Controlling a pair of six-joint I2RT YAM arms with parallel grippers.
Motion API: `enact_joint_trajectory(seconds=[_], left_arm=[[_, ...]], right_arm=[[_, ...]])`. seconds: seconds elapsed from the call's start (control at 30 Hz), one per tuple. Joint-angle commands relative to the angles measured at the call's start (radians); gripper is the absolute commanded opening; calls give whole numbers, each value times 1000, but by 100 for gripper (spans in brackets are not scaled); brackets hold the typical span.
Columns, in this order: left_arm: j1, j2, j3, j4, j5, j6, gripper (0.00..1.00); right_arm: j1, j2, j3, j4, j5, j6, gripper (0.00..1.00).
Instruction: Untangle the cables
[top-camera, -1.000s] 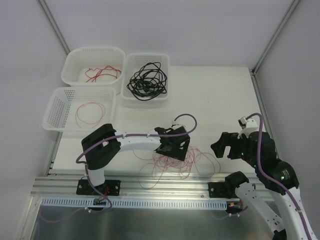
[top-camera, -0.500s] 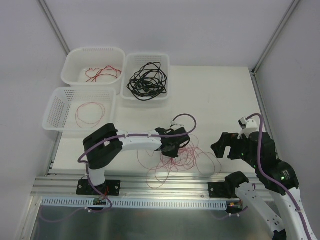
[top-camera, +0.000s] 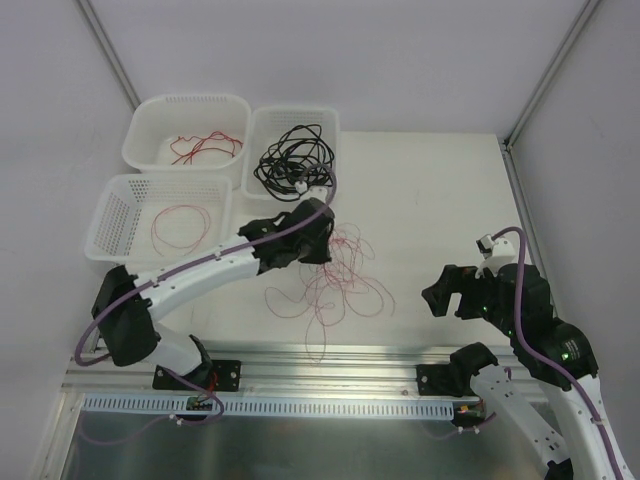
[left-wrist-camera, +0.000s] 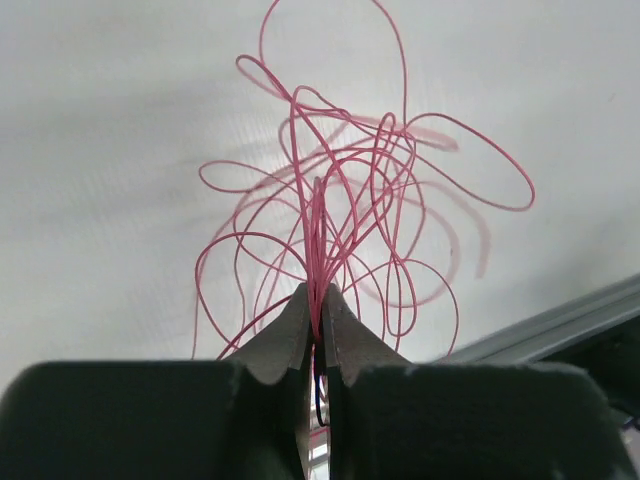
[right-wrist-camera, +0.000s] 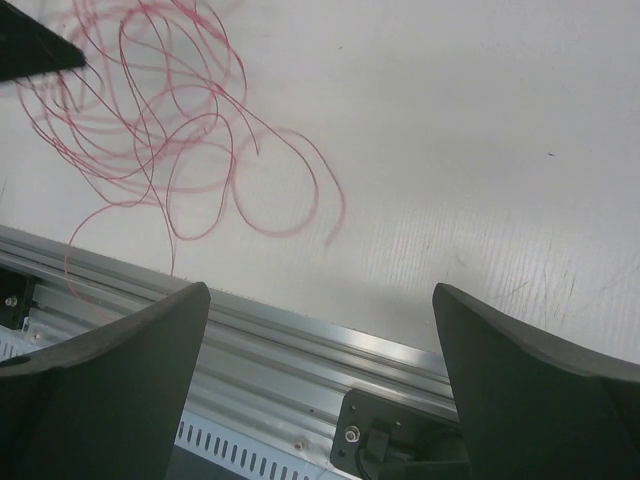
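The left fingers (left-wrist-camera: 297, 328) are pressed together, pinching a bunch of strands from the red wire tangle (top-camera: 335, 275). Its loops fan over the white surface (top-camera: 430, 190), and one strand trails to the metal rail (top-camera: 330, 378) at the near edge. The right fingers (right-wrist-camera: 100, 390) hang spread wide over the white surface, holding nothing, with bare surface between them and the tangle. The black cables (top-camera: 293, 160) lie coiled in a basket (top-camera: 295, 110) just beyond the left wrist.

Upper left of the frame: white mesh left basket (top-camera: 190, 99) side by side with right basket (top-camera: 296, 109); third basket (top-camera: 112, 222) just below the left. White table (top-camera: 430, 190) mid-frame. Aluminium rail (top-camera: 300, 385) along the bottom.
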Motion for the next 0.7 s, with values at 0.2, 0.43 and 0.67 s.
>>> enact_joint_trajectory(seconds=[0.2,0.43,0.67], left_arm=[[157,-226,268,-123,-66,203,0],[226,-312,515,-200,-343,374,3],[445,-339,605,-254,-413,477,0]], right_arm=[[1,25,-1,7,13,15,100],[1,46,3,25,-1,22,100],[1,57,13,31,-11,27,100]])
